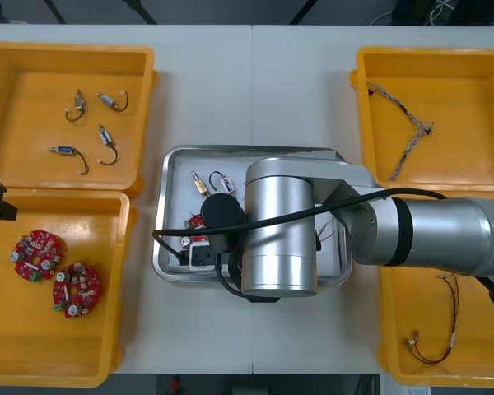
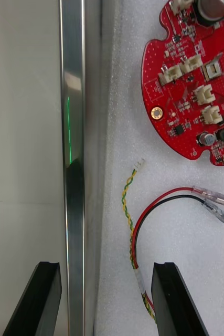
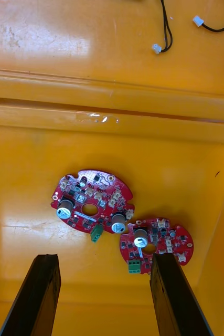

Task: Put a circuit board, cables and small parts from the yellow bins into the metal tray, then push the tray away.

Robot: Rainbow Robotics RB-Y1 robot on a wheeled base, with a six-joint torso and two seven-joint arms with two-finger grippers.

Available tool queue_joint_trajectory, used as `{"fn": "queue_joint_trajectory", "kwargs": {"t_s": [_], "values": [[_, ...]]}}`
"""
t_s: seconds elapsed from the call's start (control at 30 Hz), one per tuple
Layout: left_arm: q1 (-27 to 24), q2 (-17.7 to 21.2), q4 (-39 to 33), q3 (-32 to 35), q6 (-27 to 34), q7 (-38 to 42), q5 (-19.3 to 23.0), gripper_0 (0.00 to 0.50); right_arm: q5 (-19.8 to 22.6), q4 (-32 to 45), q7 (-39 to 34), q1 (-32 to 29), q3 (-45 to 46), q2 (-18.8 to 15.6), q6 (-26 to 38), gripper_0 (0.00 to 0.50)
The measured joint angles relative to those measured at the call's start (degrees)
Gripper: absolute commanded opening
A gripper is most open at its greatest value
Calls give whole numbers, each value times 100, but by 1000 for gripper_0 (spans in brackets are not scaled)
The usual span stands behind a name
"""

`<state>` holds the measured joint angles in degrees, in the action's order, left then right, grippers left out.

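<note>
Light counter (image 1: pixel 255 82), mid-frame: filled metal tray (image 1: pixel 179 169), its rim (image 2: pixel 72 131) straddled by released right jaws, seemingly for pushing; left jaws idle, released, at left edge.

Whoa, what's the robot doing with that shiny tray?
It's packing the metal tray. A red circuit board, cables and small metal parts already lie inside. The right tool is open at the tray's rim, one finger outside the wall and one inside. The left tool is open too, hanging above a yellow bin that holds two more boards. The tray sits between the bins, not pushed away yet.
</note>
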<state>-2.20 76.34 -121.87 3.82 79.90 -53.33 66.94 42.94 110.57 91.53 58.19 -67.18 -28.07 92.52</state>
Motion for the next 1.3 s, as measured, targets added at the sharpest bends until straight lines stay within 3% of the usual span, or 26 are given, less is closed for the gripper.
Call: {"fn": "queue_joint_trajectory", "kwargs": {"t_s": [0.53, 1.03, 1.07, 1.1, 1.17, 1.27, 1.3], "values": [[0, 30, 14, 1, 165, 0, 8, 500, -742, -2, -24, -471, -152, 173, -1, 500], [0, 32, 16, 2, 173, 0, 8, 500, -1157, -2, -29, -824, -283, 174, -9, 481], [0, 33, 16, 2, 173, 0, 8, 500, -1168, -2, -30, -826, -283, 174, -11, 442], [0, 33, 16, 2, 173, 0, 8, 500, -1174, -2, -32, -826, -285, 175, -13, 442], [0, 33, 16, 2, 173, 0, 8, 500, -1190, -2, -65, -826, -288, 181, -15, 285], [0, 34, 17, 2, 174, 0, 8, 500, -1257, -3, -97, -826, -300, 207, -16, 246], [0, 34, 17, 2, 174, 0, 8, 500, -1272, -4, -97, -826, -303, 214, -16, 123]]}}
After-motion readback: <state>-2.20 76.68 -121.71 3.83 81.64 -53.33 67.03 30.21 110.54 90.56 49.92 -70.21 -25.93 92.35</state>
